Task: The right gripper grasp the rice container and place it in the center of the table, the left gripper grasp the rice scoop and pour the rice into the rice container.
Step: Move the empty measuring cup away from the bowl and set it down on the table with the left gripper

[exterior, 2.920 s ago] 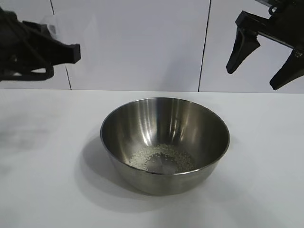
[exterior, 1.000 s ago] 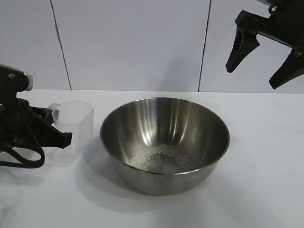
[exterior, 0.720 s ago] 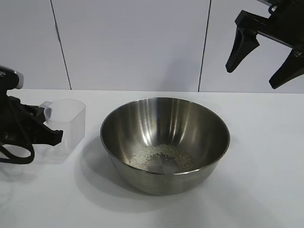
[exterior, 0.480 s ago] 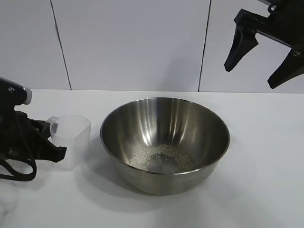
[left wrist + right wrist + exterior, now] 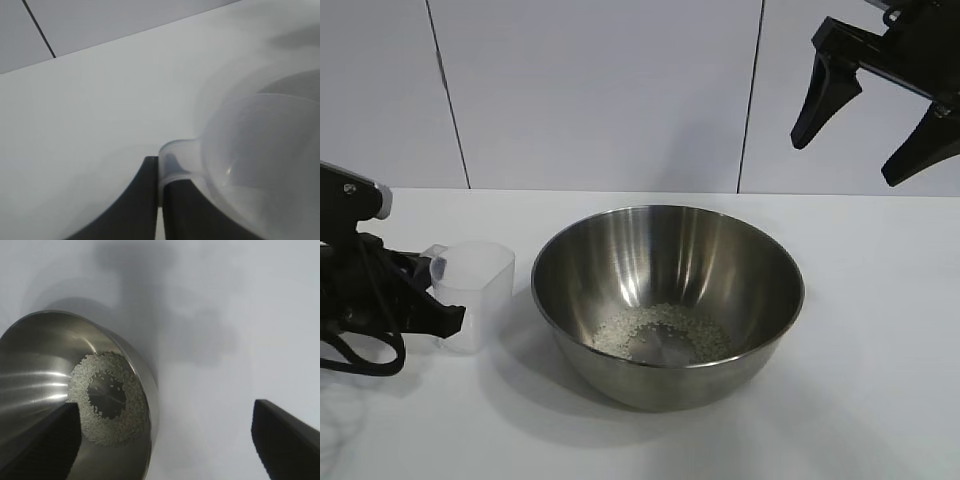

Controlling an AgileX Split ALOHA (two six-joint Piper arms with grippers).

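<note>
My left tool (image 5: 445,318) pinches the clear plastic scoop's (image 5: 475,295) handle (empty-looking), just beside the steel bowl (image 5: 668,300); right tool (image 5: 865,110) hangs spread.

Exterior faces arms, level; wrist views close; right shares bowl (image 5: 60,405).

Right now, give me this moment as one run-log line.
left claw: shut on rice scoop handle, scoop upright beside rice container | right claw: open, raised clear | rice: in container | scoop: looks empty
</note>
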